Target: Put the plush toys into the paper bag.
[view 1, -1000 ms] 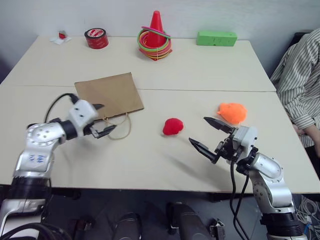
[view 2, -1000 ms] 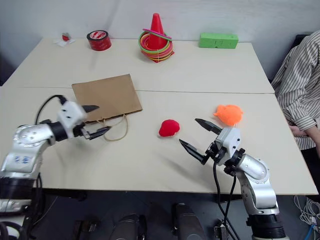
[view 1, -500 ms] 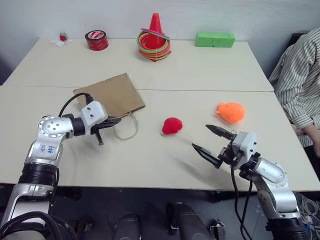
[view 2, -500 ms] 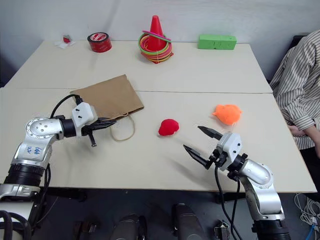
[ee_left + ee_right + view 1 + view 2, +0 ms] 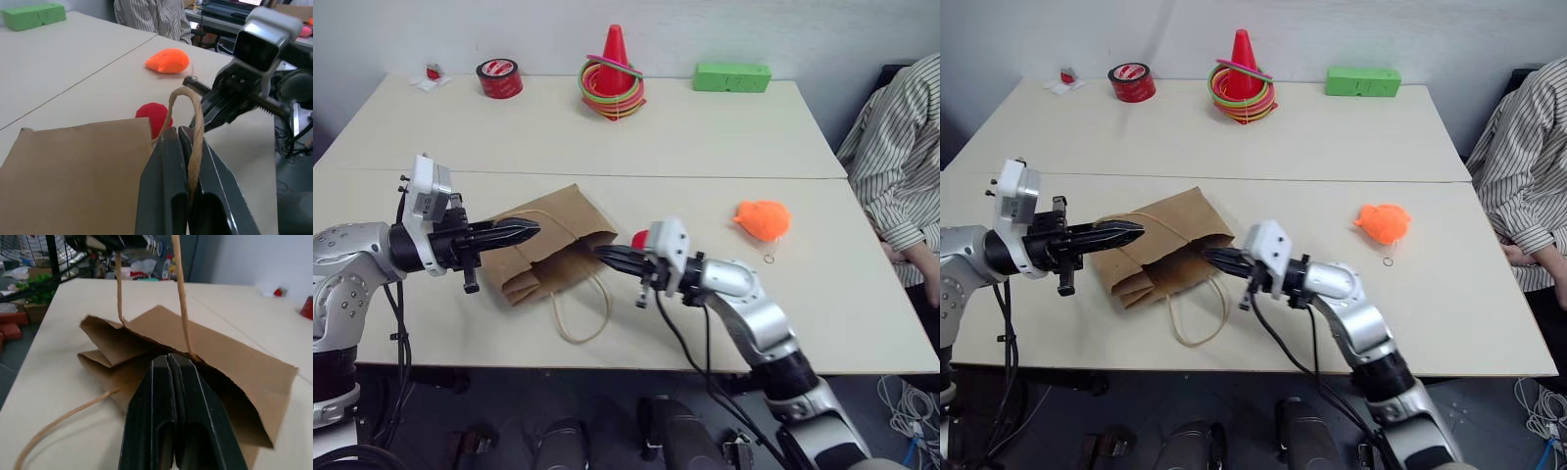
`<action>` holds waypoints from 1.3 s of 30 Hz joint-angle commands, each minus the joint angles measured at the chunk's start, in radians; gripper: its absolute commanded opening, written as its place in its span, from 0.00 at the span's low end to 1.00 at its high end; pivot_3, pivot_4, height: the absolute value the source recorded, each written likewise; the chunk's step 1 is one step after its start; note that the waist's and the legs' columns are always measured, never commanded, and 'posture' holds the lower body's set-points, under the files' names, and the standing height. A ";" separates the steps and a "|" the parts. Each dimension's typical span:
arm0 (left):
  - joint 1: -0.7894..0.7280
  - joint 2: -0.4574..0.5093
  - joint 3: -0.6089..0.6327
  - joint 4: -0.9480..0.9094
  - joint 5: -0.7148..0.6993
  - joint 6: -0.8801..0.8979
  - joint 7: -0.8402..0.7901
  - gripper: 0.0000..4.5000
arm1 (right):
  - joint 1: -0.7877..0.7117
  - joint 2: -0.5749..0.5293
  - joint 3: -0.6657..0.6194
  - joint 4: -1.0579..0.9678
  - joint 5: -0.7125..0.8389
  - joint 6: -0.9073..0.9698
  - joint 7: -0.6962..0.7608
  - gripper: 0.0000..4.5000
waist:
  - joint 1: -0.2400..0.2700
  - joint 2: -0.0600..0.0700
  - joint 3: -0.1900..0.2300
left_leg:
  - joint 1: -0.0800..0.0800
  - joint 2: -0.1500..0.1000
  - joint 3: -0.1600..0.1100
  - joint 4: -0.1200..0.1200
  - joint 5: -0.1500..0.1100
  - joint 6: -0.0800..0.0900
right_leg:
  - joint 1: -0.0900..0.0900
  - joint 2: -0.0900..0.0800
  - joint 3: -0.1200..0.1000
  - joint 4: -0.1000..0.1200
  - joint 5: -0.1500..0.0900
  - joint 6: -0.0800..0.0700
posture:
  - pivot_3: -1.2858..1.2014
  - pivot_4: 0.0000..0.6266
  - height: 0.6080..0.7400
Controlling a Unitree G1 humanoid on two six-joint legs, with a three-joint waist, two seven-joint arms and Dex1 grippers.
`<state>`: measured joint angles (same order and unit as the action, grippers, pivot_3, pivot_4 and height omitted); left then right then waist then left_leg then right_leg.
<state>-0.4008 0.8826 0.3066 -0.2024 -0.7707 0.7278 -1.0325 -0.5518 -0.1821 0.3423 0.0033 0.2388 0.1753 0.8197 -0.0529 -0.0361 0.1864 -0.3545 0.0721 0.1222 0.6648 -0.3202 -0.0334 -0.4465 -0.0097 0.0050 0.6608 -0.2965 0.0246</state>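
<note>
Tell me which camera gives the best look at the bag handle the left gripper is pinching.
The left wrist view: the tan string handle loops up between the shut fingers of the left gripper, beside the paper bag. The eye views show it as a thin line, and the right wrist view shows its two strands rising from the bag's rim.

The left hand (image 5: 530, 231), open a second ago, now pinches one looped string handle (image 5: 190, 122) and raises the plain brown paper bag (image 5: 548, 257), dragging it nearer. The right hand (image 5: 603, 253) closes and swings across, fingertips at the bag's mouth, hiding the red plush toy (image 5: 152, 117).
</note>
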 commanded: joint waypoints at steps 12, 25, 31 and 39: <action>-0.015 0.014 0.066 -0.114 -0.181 0.126 0.056 0.00 | -0.200 0.240 0.090 0.527 -0.242 -0.127 -0.176 0.00 | -0.014 -0.001 0.000 | 0.000 0.001 0.000 -0.001 0.000 -0.001 | 0.000 0.000 0.000 0.000 0.000 0.000 | 0.52 0.24 1.00; -0.122 0.041 0.169 0.119 -0.166 0.073 0.066 0.00 | -0.100 0.171 0.104 0.524 -0.289 -0.055 -0.114 0.00 | -0.028 -0.003 -0.002 | 0.001 0.000 0.000 -0.001 0.000 -0.002 | 0.001 -0.001 -0.001 0.000 0.000 0.000 | 0.52 0.24 1.00; -0.103 0.010 0.124 0.082 -0.171 0.074 0.051 0.00 | -0.040 0.175 0.015 0.311 -0.143 -0.099 -0.028 0.00 | -0.026 -0.004 -0.003 | 0.000 0.001 -0.001 -0.001 0.000 -0.002 | 0.001 -0.001 -0.001 0.000 0.000 0.000 | 0.52 0.24 1.00; -0.102 -0.016 0.074 0.054 -0.160 0.065 0.038 0.00 | 0.131 -0.058 -0.175 -0.172 0.134 0.157 0.092 0.52 | -0.018 -0.004 -0.002 | -0.001 0.001 -0.001 -0.001 -0.001 -0.002 | 0.000 0.000 -0.002 -0.002 0.000 0.000 | 0.52 0.24 1.00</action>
<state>-0.4964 0.8664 0.3726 -0.1167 -0.9272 0.8125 -0.9855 -0.4412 -0.2270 0.2218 -0.0745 0.3056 0.3011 0.9059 -0.0704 -0.0398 0.1843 -0.3550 0.0728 0.1210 0.6632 -0.3215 -0.0350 -0.4465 -0.0101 0.0029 0.6591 -0.2968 0.0245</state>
